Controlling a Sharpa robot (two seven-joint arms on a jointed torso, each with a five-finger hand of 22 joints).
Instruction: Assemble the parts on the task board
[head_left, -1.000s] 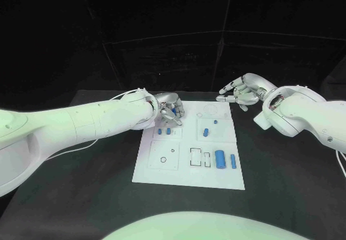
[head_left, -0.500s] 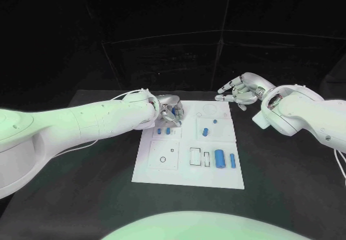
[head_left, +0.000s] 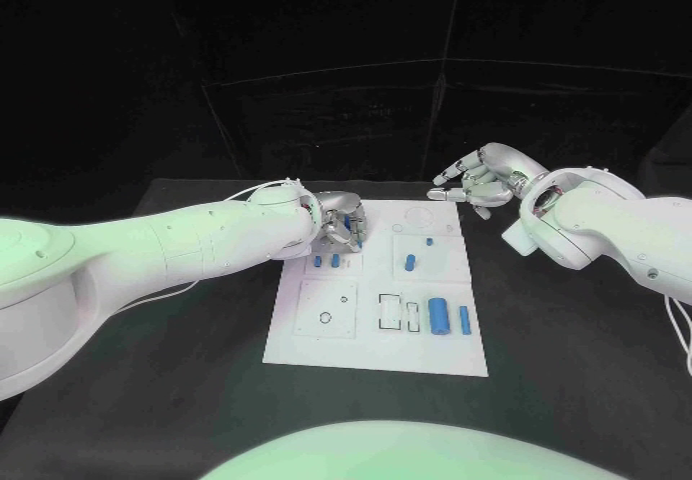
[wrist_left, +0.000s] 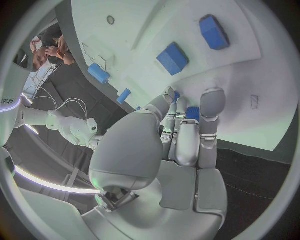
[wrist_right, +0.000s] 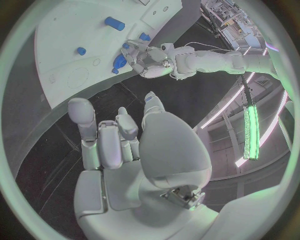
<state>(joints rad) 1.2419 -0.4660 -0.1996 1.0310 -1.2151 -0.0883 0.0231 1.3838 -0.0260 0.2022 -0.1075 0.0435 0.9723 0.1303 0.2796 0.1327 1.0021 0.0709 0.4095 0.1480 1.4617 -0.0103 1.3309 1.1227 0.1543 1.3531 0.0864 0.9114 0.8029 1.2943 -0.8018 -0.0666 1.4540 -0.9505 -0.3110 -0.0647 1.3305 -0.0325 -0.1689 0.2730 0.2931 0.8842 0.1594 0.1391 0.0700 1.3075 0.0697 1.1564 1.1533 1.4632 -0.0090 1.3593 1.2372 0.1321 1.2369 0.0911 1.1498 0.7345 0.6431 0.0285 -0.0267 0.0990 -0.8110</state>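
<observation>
Our left hand (head_left: 340, 224) works at the board's (head_left: 346, 345) far left corner.
We curl its silver fingers (wrist_left: 187, 135) down onto the flat white board, pinching a small blue part (wrist_left: 192, 113) at the tips. Two more blue parts (head_left: 327, 262) lie just beside it, a short cylinder (head_left: 411, 265) mid-board, a broad block (head_left: 438, 317) and slim bar (head_left: 466, 320) nearer us. Our right hand (head_left: 476, 180) hovers partly curled, holding nothing, off the board's far right corner.
</observation>
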